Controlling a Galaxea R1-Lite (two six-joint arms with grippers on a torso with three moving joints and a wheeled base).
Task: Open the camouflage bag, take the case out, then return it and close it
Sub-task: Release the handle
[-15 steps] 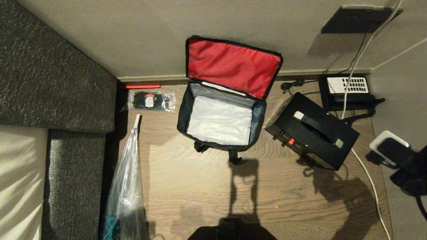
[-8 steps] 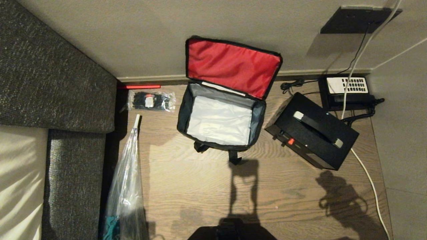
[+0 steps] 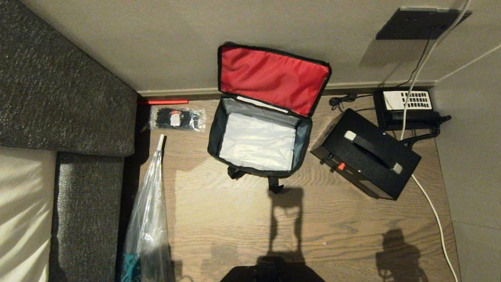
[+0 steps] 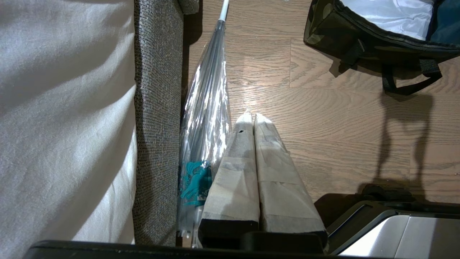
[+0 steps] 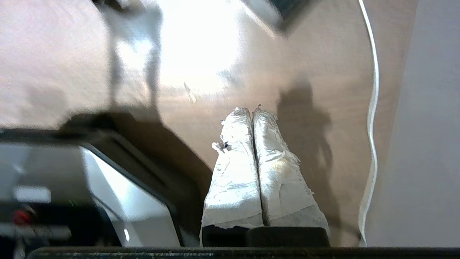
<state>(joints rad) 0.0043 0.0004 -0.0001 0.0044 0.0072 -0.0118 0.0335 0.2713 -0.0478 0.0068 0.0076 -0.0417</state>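
Observation:
The camouflage bag (image 3: 219, 147) stands open on the wooden floor by the wall, its red-lined lid (image 3: 274, 78) leaning back and its silvery inside empty. To its right stands the case (image 3: 366, 154), a black box with a red spot on its side, apart from the bag. Neither arm shows in the head view. My left gripper (image 4: 251, 115) hangs shut and empty over the floor near the bag's front (image 4: 359, 39). Shut and empty as well, my right gripper (image 5: 250, 109) is held over bare floor beside a white cable (image 5: 373, 108).
A grey sofa (image 3: 62, 98) fills the left side, with a wrapped clear umbrella (image 3: 150, 203) lying along it. Near the wall lies a clear packet of black items (image 3: 176, 118). A black telephone (image 3: 407, 105) and cables sit at the back right; a white cable (image 3: 434, 219) runs down the right.
My right arm has drawn back out of the head view at the right edge; its shadow on the floor has slid toward the bottom of the picture. Bag and case have not moved.

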